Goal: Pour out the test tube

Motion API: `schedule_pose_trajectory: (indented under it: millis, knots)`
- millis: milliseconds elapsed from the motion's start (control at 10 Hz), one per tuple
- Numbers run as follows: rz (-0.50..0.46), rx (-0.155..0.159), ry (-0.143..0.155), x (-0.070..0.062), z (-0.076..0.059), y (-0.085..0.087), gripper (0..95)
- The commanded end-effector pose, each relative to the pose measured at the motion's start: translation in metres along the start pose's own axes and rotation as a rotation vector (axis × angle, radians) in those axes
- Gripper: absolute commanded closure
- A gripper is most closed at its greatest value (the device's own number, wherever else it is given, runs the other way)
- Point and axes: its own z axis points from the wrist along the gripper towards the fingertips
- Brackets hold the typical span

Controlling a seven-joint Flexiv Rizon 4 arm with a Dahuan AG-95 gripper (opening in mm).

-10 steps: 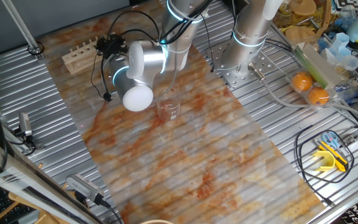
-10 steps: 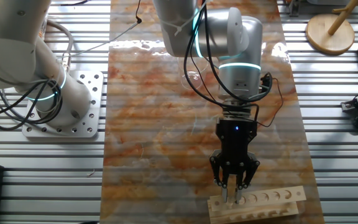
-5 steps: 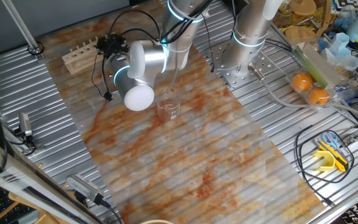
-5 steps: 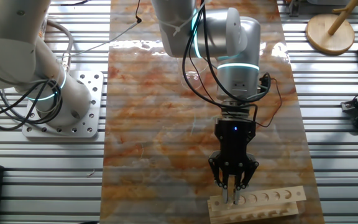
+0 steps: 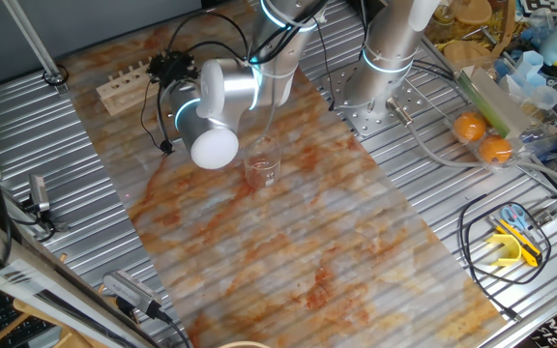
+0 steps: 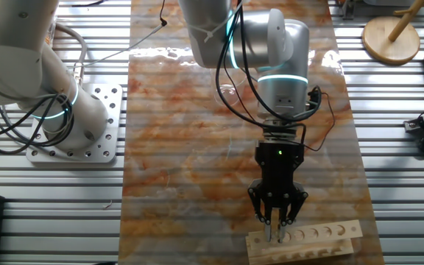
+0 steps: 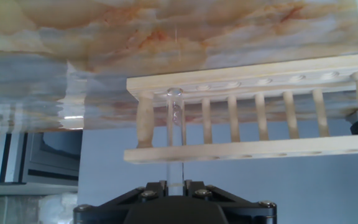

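Observation:
The test tube (image 7: 175, 127) is a slim clear glass tube standing upright in the end hole of the pale wooden rack (image 7: 260, 84). In the hand view my gripper (image 7: 175, 185) holds the tube's upper part. In the other fixed view the gripper (image 6: 274, 225) points down at the left end of the rack (image 6: 322, 239), fingers close together. In one fixed view the hand (image 5: 172, 70) is beside the rack (image 5: 124, 85), and its fingertips are hidden. The clear beaker (image 5: 262, 164) stands on the mat, apart from the gripper.
A second silver arm's base (image 6: 76, 121) stands on the ribbed metal table. Two oranges (image 5: 482, 135), boxes and cables lie at the right side. A round wooden stand (image 6: 392, 37) is at the far corner. The marbled mat (image 5: 288, 242) covers the middle.
Almost nothing: the arm has shifted by only a few pixels and the gripper stays at the rack's end hole with the tube between its fingers.

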Motion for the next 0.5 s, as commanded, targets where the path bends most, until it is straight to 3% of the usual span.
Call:
schedule_pose_trajectory:
  millis: [100, 500]
  knots:
    - [-0.002, 0.001, 0.000, 0.0010, -0.0002, -0.0004, 95.0]
    - [-0.015, 0.001, -0.008, 0.0104, -0.0030, -0.0030, 95.0]
